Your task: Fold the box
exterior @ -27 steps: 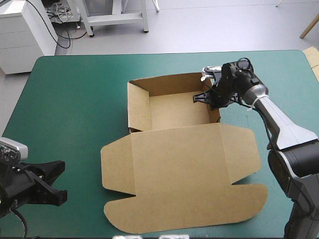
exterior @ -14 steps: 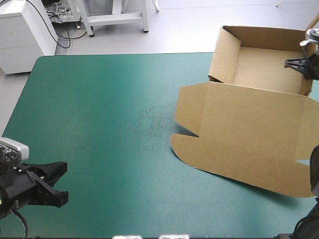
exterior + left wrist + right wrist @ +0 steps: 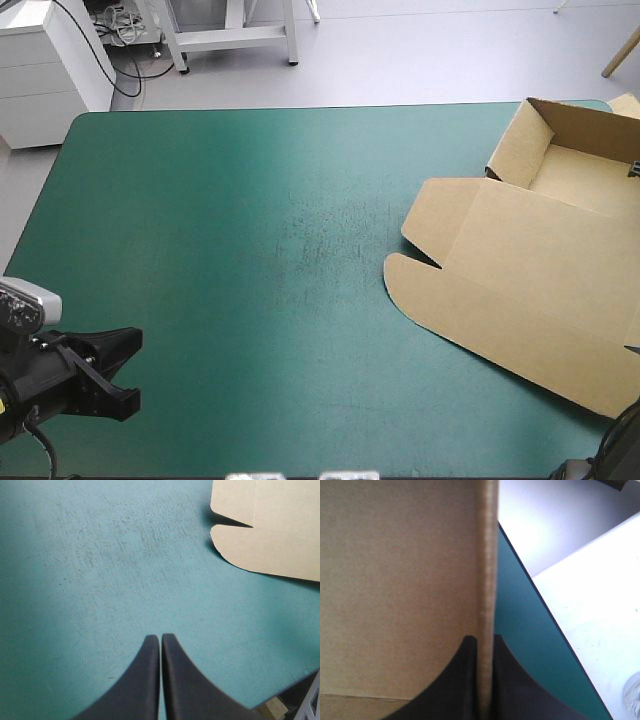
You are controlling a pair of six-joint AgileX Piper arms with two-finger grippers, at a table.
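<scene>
Seeing brown box (image 3: pixel 520 250) at table's far right corner, running out past the right edge. Tray end toward far edge, walls raised; lid sheet spread open toward near edge over teal-green cover (image 3: pixel 230 250), rounded flap pointing at table's middle. Held by right gripper (image 3: pixel 486 639) — black fingers all but closed on a raised tray wall, board edge clamped between them. Left gripper (image 3: pixel 160 639) high over near left corner — fingers pressed together, nothing between them, well apart from box.
</scene>
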